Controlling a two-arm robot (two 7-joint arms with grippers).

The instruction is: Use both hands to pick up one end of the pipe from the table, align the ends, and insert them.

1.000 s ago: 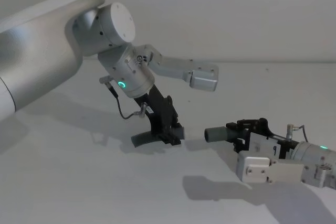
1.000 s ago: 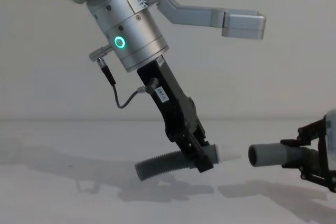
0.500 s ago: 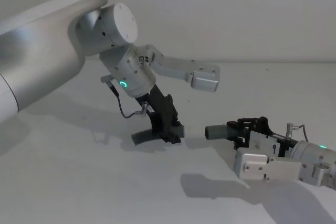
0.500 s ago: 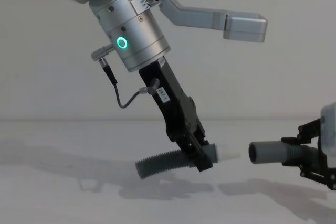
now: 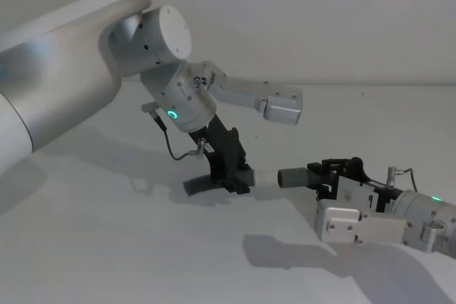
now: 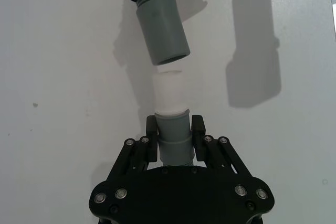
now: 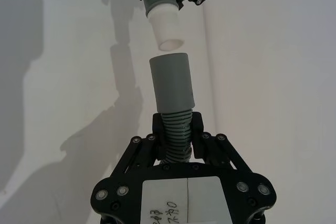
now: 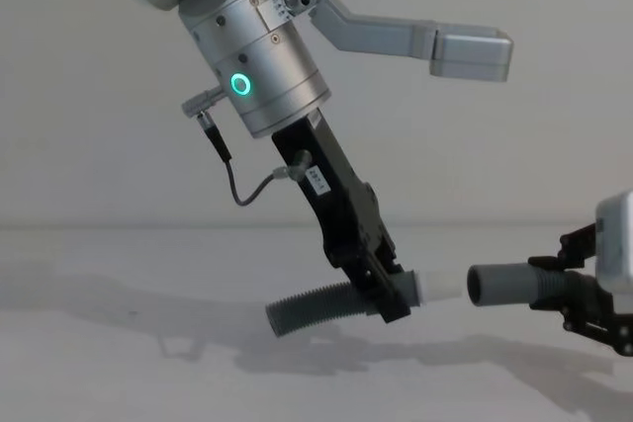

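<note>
The left claw (image 6: 175, 129) clamps the white-tipped hose (image 8: 321, 305) by its stiff cuff. The right claw (image 7: 177, 129) grips the sleeved hose (image 7: 170, 85) on its ribs. Both look light and bendy, so holding near the ends seems wise.

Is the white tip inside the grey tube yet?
Not yet. The white spigot sits just short of the grey sleeve, with a thin gap between them in the left wrist view.
</note>
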